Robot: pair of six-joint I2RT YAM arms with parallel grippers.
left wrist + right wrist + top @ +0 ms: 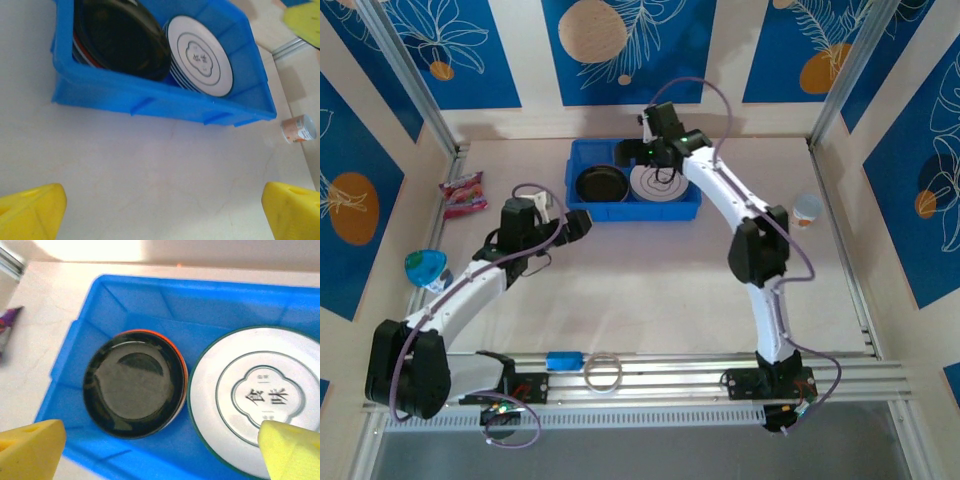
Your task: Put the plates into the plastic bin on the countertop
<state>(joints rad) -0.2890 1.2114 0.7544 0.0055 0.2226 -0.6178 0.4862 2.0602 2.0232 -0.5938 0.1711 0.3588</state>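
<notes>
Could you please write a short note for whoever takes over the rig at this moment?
Left end effector: open, empty, hovering over the countertop on the near side of the plastic bin.
Right end effector: open, empty, above the bin, beside the white plate.
Plates: two stacks in the bin, with a black plate on top of the left one and the white plate on top of the right one.
Done: every plate I can see is in the bin.
Left: probably only to lift the right arm clear and park both arms.
</notes>
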